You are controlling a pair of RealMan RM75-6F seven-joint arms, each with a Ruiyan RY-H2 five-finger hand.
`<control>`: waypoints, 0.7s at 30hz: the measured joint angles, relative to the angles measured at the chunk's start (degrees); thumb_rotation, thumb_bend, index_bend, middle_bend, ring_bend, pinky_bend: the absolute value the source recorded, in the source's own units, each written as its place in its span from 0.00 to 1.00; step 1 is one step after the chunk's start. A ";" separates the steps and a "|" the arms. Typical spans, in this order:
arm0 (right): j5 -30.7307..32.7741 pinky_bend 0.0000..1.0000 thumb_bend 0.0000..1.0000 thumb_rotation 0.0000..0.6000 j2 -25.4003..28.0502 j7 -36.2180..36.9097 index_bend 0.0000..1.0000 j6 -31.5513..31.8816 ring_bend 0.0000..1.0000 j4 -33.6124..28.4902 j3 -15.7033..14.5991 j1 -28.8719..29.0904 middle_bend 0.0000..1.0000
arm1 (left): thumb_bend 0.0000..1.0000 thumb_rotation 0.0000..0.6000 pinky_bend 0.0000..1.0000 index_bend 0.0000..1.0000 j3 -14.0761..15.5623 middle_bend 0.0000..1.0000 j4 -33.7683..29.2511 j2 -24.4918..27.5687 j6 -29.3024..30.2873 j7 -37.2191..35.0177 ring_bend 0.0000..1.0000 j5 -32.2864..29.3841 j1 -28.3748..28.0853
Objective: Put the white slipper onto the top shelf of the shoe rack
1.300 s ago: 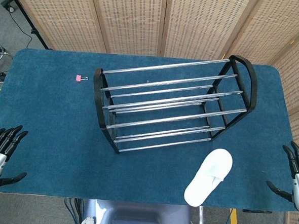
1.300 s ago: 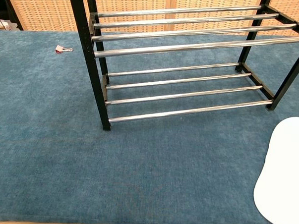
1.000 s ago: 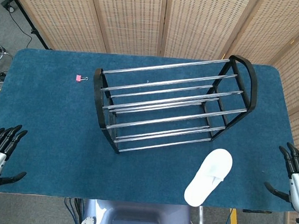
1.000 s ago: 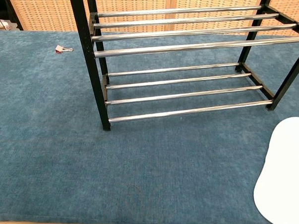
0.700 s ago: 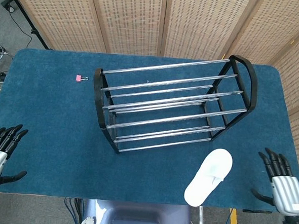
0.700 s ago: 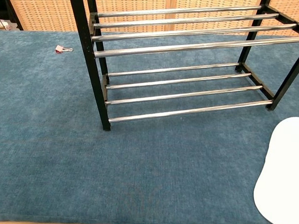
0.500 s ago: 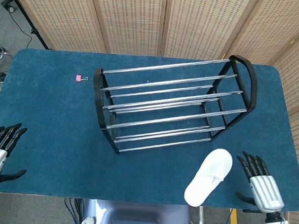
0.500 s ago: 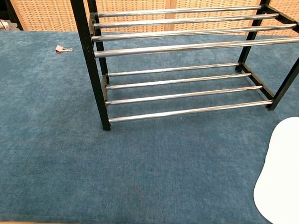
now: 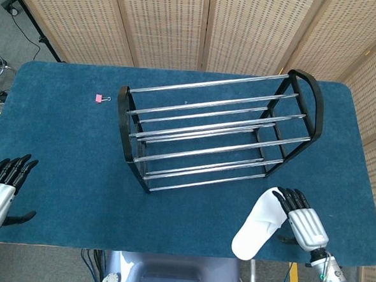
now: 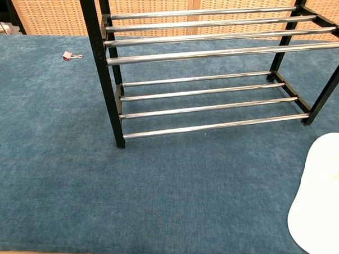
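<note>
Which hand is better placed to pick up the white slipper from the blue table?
The right hand. It hovers at the right edge of the white fabric slipper, which lies near the table's front right. The left hand sits at the far left edge, with open table between and the black-and-chrome shoe rack behind.

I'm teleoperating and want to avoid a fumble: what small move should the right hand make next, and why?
Probably lower the right hand and close its fingers around the slipper. The hand sits at the slipper's right edge, fingers apart and holding nothing, while the slipper lies flat on the table in front of the rack.
</note>
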 measured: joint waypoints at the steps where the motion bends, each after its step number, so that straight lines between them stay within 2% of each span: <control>1: 0.47 0.00 0.00 1.00 -0.43 0.00 0.08 -0.26 0.00 0.38 0.17 0.16 0.07 | 0.00 1.00 0.00 0.00 -0.03 0.00 -0.04 -0.08 0.00 0.13 0.00 -0.13 -0.02; 15: 4.84 0.00 0.00 1.00 -4.55 -3.31 0.15 -1.46 0.00 2.36 1.00 0.92 0.09 | 0.00 1.00 0.00 0.00 0.07 0.00 -0.32 -0.57 0.21 1.18 0.00 -0.42 0.01; 21: 6.10 0.00 0.00 1.00 -5.00 -4.14 0.14 -1.57 0.00 1.28 1.23 1.00 0.09 | 0.00 1.00 0.00 0.00 0.02 0.00 -0.31 -0.55 0.13 1.26 0.00 -0.69 -0.07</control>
